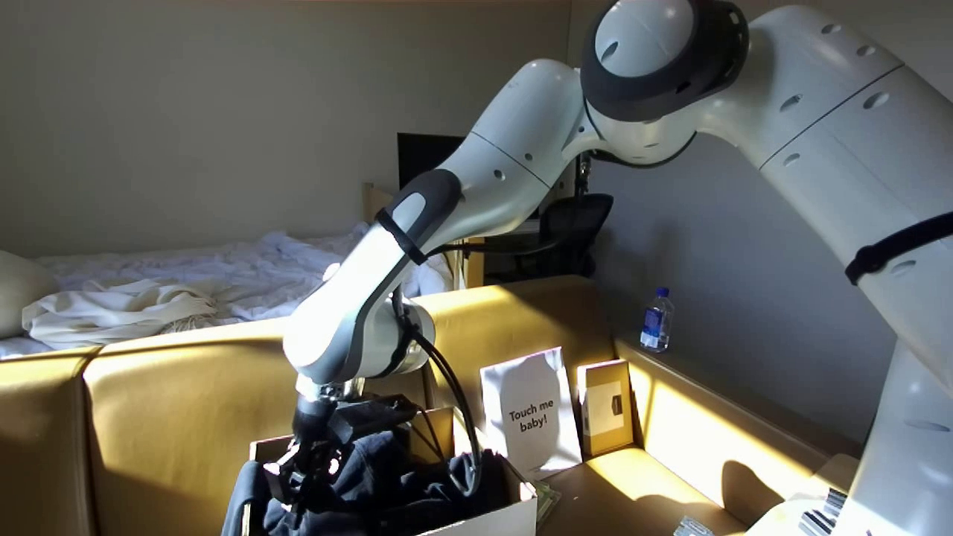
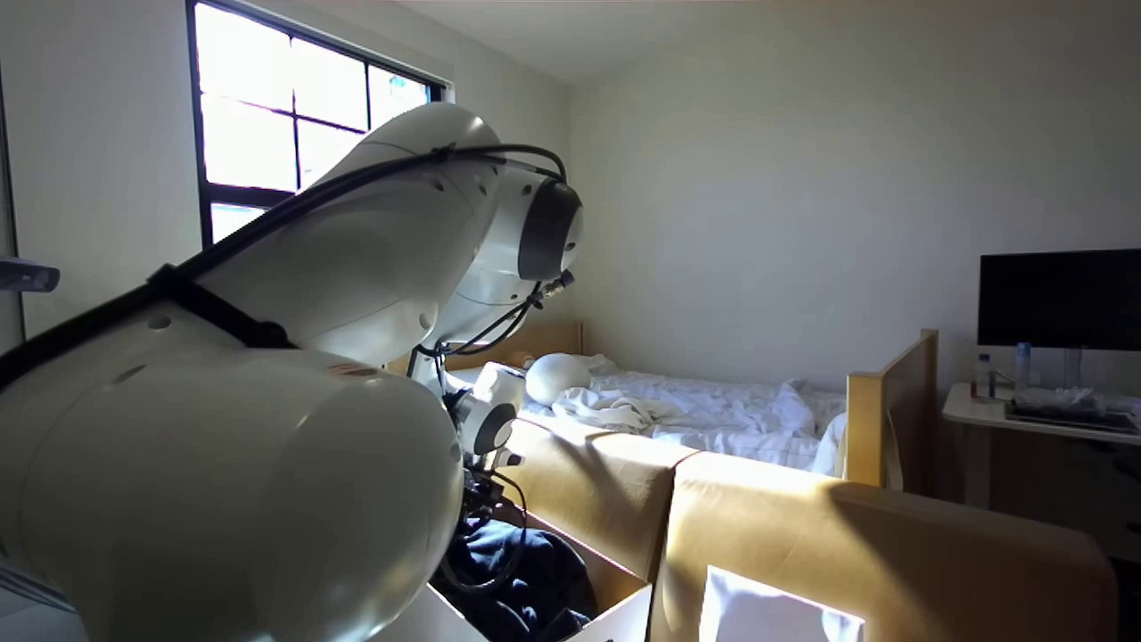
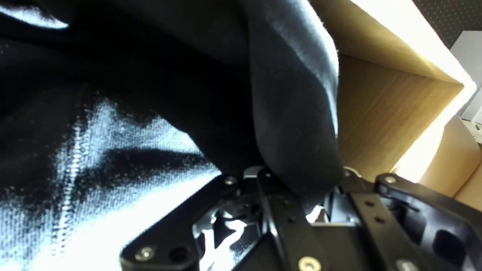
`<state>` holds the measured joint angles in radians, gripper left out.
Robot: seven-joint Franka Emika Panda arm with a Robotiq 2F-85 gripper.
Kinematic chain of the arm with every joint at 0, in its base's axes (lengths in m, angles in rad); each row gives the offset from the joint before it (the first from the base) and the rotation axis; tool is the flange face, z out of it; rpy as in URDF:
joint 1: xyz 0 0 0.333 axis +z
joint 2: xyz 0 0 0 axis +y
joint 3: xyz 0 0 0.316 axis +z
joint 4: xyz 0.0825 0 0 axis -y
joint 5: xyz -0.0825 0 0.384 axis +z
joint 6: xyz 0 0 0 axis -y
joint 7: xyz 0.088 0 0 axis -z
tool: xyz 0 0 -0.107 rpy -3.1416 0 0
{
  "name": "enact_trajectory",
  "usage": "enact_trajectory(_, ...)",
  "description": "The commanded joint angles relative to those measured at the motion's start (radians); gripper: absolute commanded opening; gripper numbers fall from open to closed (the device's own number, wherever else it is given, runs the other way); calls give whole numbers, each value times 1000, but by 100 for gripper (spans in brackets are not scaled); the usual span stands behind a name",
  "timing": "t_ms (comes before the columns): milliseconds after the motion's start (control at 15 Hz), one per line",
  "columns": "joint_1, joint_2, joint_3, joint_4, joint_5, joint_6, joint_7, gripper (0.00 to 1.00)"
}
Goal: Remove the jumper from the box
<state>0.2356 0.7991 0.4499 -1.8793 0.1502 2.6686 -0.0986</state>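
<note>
We see the gripper (image 3: 301, 177) pointing down into a cardboard box (image 1: 491, 521), and the dark blue jumper (image 1: 372, 465) is in that box, right under the gripper and all around its tips. In the wrist view a thick fold of the jumper ends up between the two fingers (image 3: 367, 210). The cloth hides part of them, so we can't tell if they pinch the fold or just sit on each side of it. More of the jumper lies bunched up beside the gripper, and in an exterior view a bit of it hangs over the rim just left of the gripper. To the right of the gripper, in the wrist view, we see the bare brown inside of the box. The white robot arm (image 1: 514, 141) bends high above the gripper and comes down to it. Behind the gripper is the back of a tan sofa (image 1: 179, 424), and past that we see a bed (image 1: 246, 275) with messy white covers. In an exterior view, a white sign (image 1: 528, 402) saying "Touch me baby!" stands to the right of the gripper, near the box. Farther off that way is a water bottle (image 1: 656, 324) with a blue cap. Well away from the gripper, a black computer screen (image 2: 1061, 303) stands on a desk (image 2: 967, 406).
</note>
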Motion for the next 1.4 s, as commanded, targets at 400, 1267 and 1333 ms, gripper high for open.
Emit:
enact_trajectory(400, -134, -284, -15, 5, 10, -452, -152, 7)
enact_trajectory(1267, -117, -434, -213, 559, -154, -1302, -182, 7)
enact_trajectory(1333, -115, -442, -231, 603, -168, -1316, -185, 7)
